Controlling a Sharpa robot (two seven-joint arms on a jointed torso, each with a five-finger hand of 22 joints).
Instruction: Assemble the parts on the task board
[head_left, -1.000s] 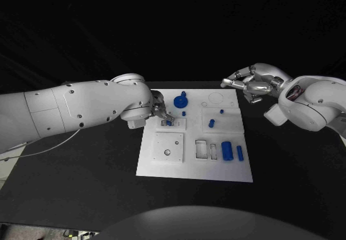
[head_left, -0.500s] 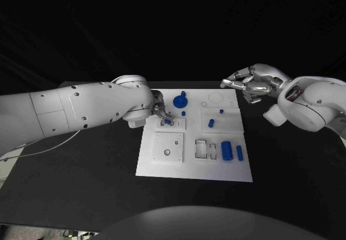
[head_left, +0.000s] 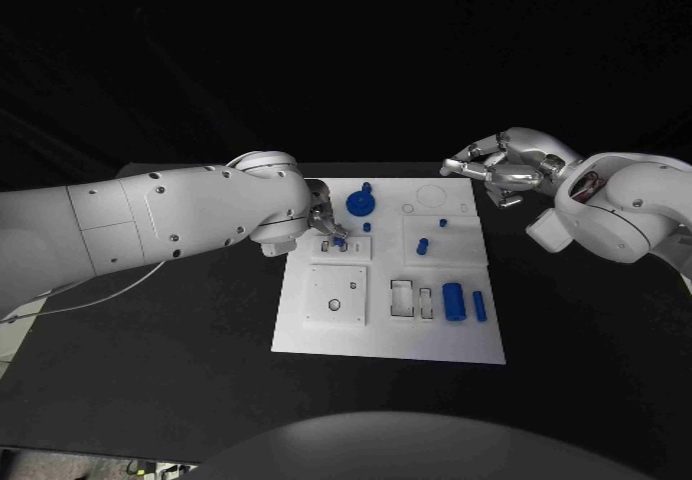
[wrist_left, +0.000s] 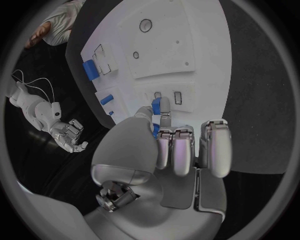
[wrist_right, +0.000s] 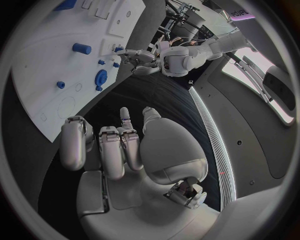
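We see the left hand pinching a small blue plastic peg over the white rectangular task board to seat it, while the right hand idles clenched and empty.

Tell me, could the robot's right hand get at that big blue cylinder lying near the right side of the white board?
Probably yes. The right hand hovers empty beyond the task board's far right corner, and the blue cylinder lies uncovered, with nothing between them.
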